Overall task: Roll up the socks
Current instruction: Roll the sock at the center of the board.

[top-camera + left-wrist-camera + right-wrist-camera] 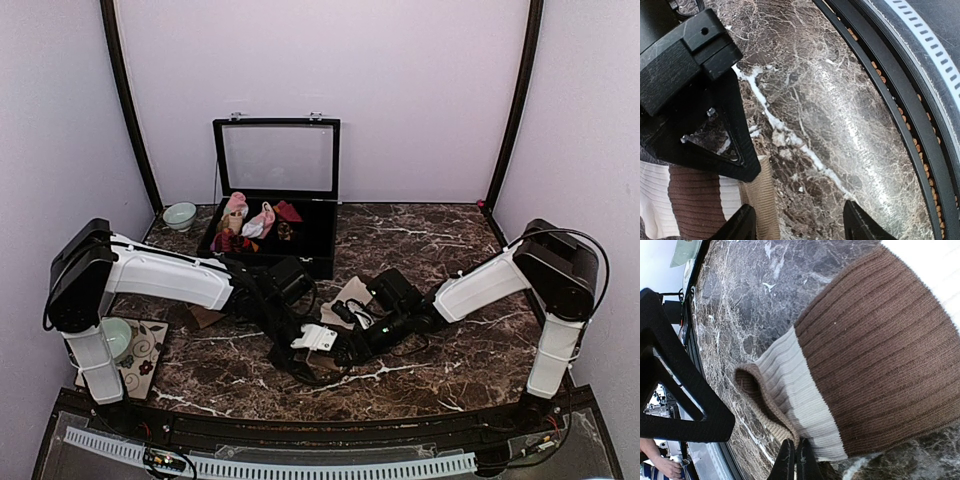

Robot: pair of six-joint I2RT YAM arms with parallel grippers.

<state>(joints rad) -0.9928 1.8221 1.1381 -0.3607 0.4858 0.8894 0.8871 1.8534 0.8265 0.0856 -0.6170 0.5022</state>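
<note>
- Top view: the left arm and the right arm meet low over the middle of the counter.
- The socks lie there, near the front corner of the open box. Only a cream patch shows, because the rest is under the arms. The fingers of both arms are lost in the dark tangle, so I cannot tell their state from here.
- Left wrist view: the left fingers stand apart, released, with the tan edge of the socks and bare counter between them.
- The socks are in the lower left corner, just beside 1 finger. I can see cream rib, a brown patch and a tan edge. The frame cuts them off, so I cannot tell how much is rolled. 1 of the right fingers lies over them.
- Right wrist view: the right fingers are clenched together on the edge of the socks, where the tan one folds under the cream cuff. The tips are cut by the frame, so it is unclear how deep the bite goes.
- Handling, as I judge it: the ribbed knit is light, soft and floppy. It will not keep a shape, and the 2 layers may slide apart. It seems better to pinch both layers at the cuff edge and to press the roll against the counter.
</note>
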